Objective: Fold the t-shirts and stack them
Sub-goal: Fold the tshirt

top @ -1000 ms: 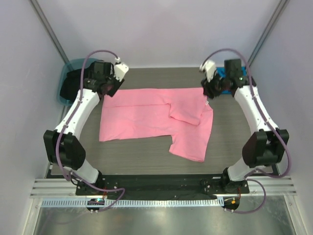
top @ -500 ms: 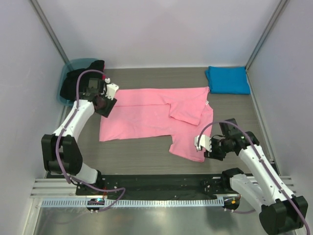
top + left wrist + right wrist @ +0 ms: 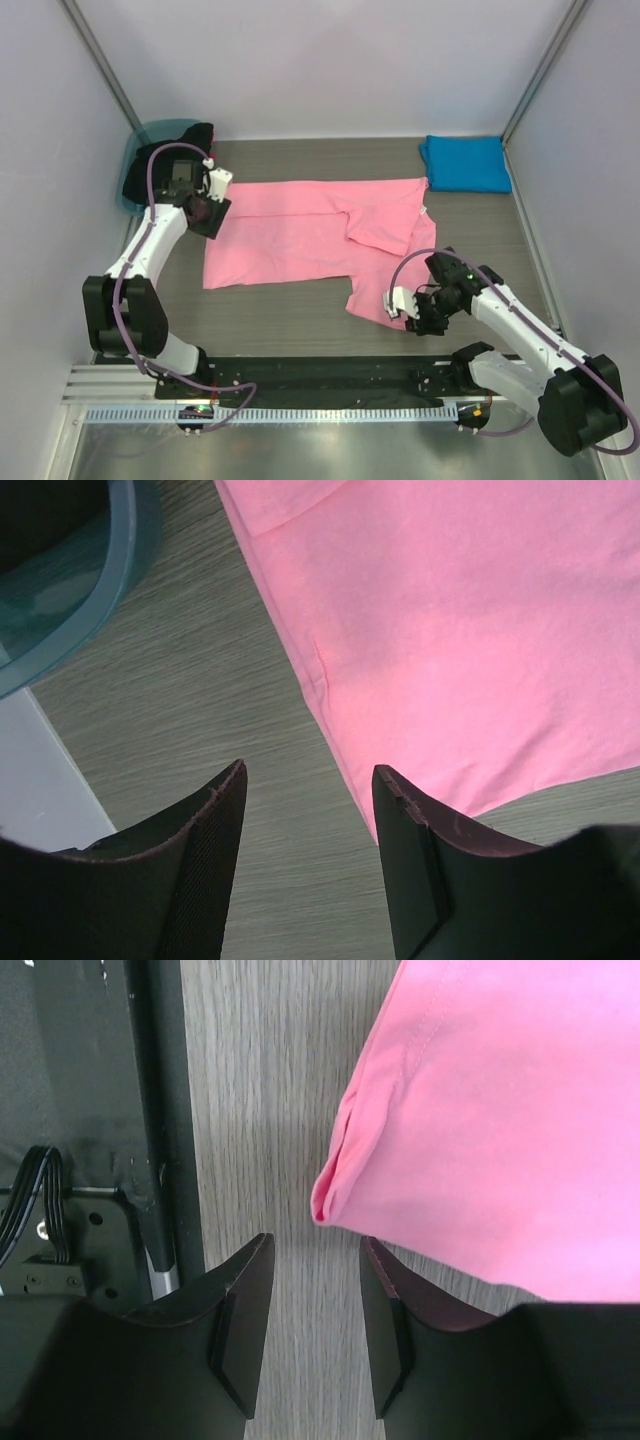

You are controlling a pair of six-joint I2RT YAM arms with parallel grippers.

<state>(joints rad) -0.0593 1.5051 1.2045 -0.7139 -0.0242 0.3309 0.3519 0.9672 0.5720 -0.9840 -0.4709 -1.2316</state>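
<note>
Top external view, items as they lie: pink t-shirt [image 3: 290, 240], spread flat across the middle of the surface [image 3: 300, 320], one flap doubled over on its right half and a lobe reaching toward the near edge; laid out so, by my reading, that each arm can reach an edge for the fold; blue t-shirt [image 3: 466, 163], already a neat folded rectangle in the far right corner, well apart from the pink one, probably parked there as the base of the stack; teal tub [image 3: 148, 135], far left corner, dark cloth [image 3: 165, 160] heaped in it, no part of the job; left fingers [image 3: 222, 830], spread and holding nothing, at the shirt's left edge near the tub, the left wrist view showing that edge running between them, a stance suited to pinching the hem; right fingers [image 3: 240, 1310], spread and holding nothing, low at the shirt's near right corner, the right wrist view showing the doubled corner just ahead of the gap, untouched; judged step: taking hold at two opposite ends, folding part done, stacking not yet begun
</note>
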